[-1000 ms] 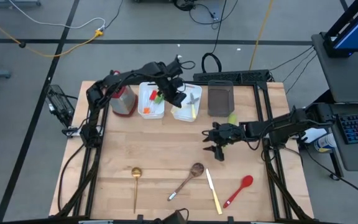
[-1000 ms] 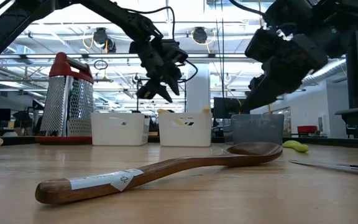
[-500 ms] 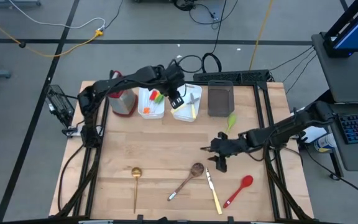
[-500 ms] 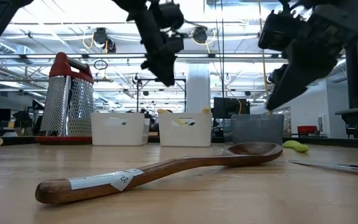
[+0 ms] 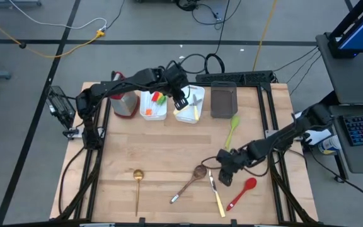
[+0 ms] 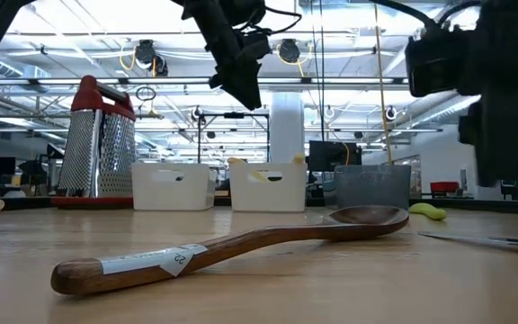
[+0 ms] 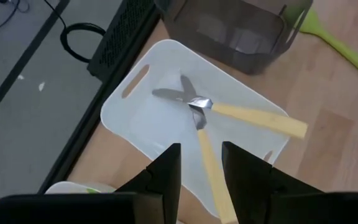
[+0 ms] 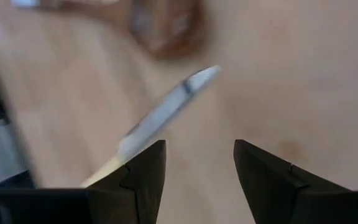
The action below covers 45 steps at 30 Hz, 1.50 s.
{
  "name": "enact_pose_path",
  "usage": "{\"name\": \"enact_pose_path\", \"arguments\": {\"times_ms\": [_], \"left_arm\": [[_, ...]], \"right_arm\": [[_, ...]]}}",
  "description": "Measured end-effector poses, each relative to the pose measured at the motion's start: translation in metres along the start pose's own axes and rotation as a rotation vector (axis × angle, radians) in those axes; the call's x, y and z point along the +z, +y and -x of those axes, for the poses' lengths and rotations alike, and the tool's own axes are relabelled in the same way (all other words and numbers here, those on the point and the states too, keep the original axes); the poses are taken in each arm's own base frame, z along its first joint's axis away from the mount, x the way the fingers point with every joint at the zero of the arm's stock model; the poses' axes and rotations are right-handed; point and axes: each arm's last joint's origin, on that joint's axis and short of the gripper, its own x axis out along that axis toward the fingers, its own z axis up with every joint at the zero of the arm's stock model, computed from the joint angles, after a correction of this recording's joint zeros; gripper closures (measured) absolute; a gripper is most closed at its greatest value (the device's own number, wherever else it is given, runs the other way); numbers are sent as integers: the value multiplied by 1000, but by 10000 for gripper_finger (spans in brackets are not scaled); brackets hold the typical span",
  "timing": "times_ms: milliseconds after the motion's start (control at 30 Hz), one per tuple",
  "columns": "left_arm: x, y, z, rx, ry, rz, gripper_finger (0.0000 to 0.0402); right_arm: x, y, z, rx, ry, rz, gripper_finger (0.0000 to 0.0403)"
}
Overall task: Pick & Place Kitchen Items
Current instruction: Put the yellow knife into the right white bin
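Note:
My right gripper [image 5: 225,174] hangs open and empty just above a cream-handled knife [image 5: 217,194] lying flat on the table; in the right wrist view the knife's blade [image 8: 160,115] shows ahead of the open fingers [image 8: 199,168]. The brown wooden spoon [image 5: 191,181], the red spoon [image 5: 242,192] and the gold ladle [image 5: 137,185] lie flat nearby. The green spatula [image 5: 232,128] lies farther back. My left gripper [image 5: 180,99] is open and empty above a white bin [image 7: 135,118] holding two cream-handled knives [image 7: 253,118].
A second white bin [image 5: 153,104] holds small red, orange and green pieces. A grey bin [image 5: 223,101] stands right of the white bins and a red-topped grater [image 5: 125,102] left of them. Bare wood lies in the table's middle and at its near left.
My right gripper has gone from the table's middle right toward the near edge and down, and now hangs over the knife beside the wooden spoon's bowl. The green spatula, half hidden under that arm before, now shows whole. My left gripper has risen above the bin.

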Motion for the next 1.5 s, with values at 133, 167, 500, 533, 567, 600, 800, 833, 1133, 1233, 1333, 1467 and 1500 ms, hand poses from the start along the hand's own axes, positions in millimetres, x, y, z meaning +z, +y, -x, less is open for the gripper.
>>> {"name": "enact_pose_path", "arguments": {"times_ms": [133,167,500,533,567,600,800,833,1133,1233,1333,1467,1500], "left_arm": [[0,0,0,0,-1,-1,282],[0,0,0,0,-1,-2,282],[1,0,0,0,-8,-21,282],[1,0,0,0,-8,-21,282],[1,0,0,0,-8,-21,282],[1,0,0,1,-8,-21,282],[1,0,0,0,-8,-21,282],[1,0,0,1,-8,-21,282],[1,0,0,0,-7,-23,282],[1,0,0,0,-6,-28,282],[1,0,0,0,-6,-30,282],[0,0,0,0,-3,-35,282],[0,0,0,0,-2,-46,282]], "right_arm": [[-7,11,-8,90,65,-41,220],[-9,15,-10,120,80,-52,220],[-26,32,-40,221,141,-106,220],[-26,32,-44,219,143,-109,220],[-26,32,-48,222,143,-110,220],[-26,33,-53,228,141,-108,220],[-23,28,-70,219,135,-45,220],[-21,26,-70,214,130,-29,220],[-8,11,-74,120,93,124,230],[-5,9,-76,120,83,149,250],[-3,7,-76,132,111,135,270],[-3,5,-76,141,168,14,267],[-4,5,-76,140,171,6,262]]}}
